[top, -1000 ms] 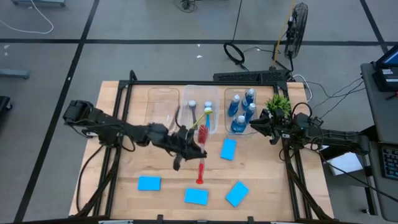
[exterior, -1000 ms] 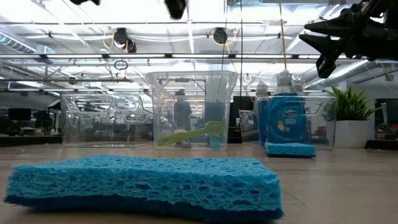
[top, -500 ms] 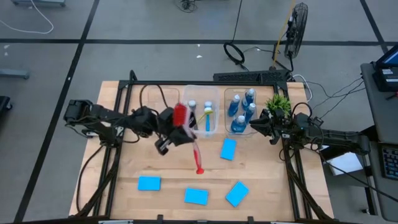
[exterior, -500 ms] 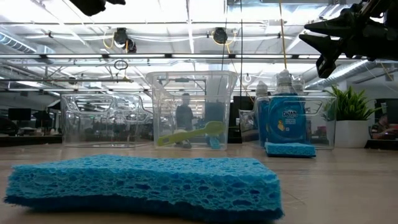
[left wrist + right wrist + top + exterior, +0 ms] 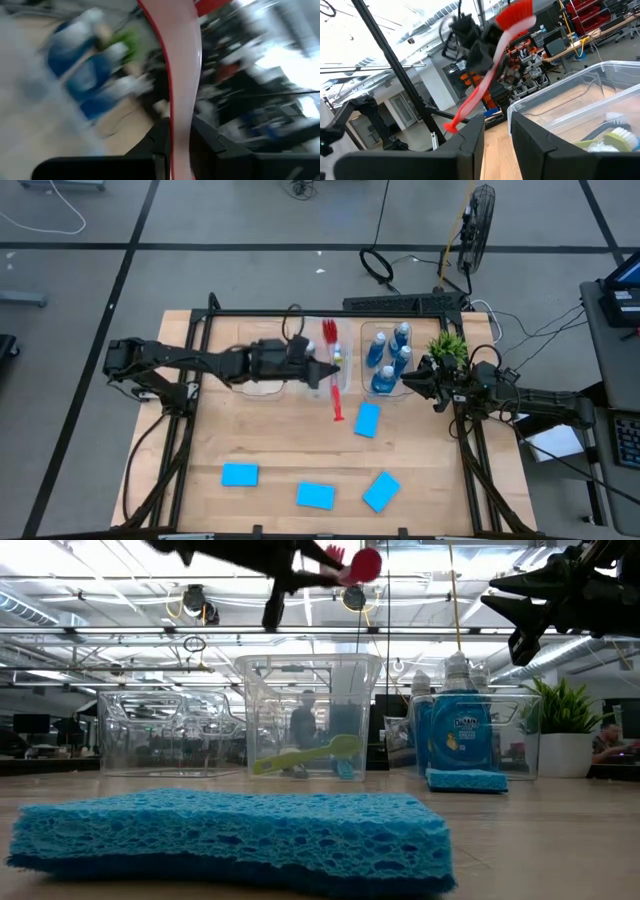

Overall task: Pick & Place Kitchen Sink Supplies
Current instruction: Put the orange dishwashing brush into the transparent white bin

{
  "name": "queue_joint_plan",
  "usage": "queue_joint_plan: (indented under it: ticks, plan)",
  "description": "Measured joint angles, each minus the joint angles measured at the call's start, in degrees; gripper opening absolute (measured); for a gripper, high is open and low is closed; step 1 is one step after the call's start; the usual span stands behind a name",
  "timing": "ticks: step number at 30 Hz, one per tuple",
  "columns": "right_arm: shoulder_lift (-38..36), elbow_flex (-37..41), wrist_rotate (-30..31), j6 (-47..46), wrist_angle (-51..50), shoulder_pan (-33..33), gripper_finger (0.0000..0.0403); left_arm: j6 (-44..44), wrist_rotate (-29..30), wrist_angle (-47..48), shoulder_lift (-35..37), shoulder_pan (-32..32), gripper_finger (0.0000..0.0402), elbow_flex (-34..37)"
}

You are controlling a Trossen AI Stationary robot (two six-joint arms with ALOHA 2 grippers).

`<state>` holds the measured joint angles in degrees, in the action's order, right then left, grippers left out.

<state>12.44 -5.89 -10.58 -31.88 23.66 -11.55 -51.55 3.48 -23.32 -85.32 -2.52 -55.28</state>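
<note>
The left gripper [image 5: 318,370] clamped a slim red brush [image 5: 333,375] with glossy handle above the clear middle bin [image 5: 308,715], having swung level over the table. Right gripper [image 5: 412,383], seemingly part-open, idled.

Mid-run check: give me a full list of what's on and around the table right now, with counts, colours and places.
Sponges: four, blue, loose on the front half of the table.
Bottles: four, blue, in the bin nearest the right arm.
Red brush: one, held in the air over the middle bin.
Other brushes: three in the middle bin, blue, yellow-green and grey, partly hidden by the left arm.
Bins: three, clear, in a row at the back; the one on the left arm's side looks empty.
Plant: one, green, beside the bottle bin.
Fan: one, dark, on the floor behind the table.
Left gripper: shut on the red brush.
Right gripper: hovering by the bottle bin, holding nothing.
</note>
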Motion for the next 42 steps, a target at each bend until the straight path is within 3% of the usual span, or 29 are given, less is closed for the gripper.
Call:
queue_joint_plan:
  ticks: [8, 13, 20, 33, 42]
  plan:
    - [0.0, 0.0, 0.0, 0.0, 0.0, 0.0, 0.0086, 2.4, 0.6, 41.6, 0.0, -4.5, 0.0042, -19.9]
    - [0.0, 0.0, 0.0, 0.0, 0.0, 0.0, 0.0086, 1.8, 3.5, 58.1, -0.2, -7.5, 0.0042, -28.6]
    - [0.0, 0.0, 0.0, 0.0, 0.0, 0.0, 0.0086, 1.5, 4.0, 61.0, -0.7, -11.7, 0.0042, -29.6]
    - [0.1, 0.0, 0.0, 0.0, 0.1, 0.0, 0.0086, -1.4, -10.2, 63.3, -9.2, -18.0, 0.0042, -29.6]
    - [0.2, 0.0, 0.2, 0.0, -0.1, 0.0, 0.0086, -2.6, -14.4, 63.6, -12.7, -19.5, 0.0042, -29.6]
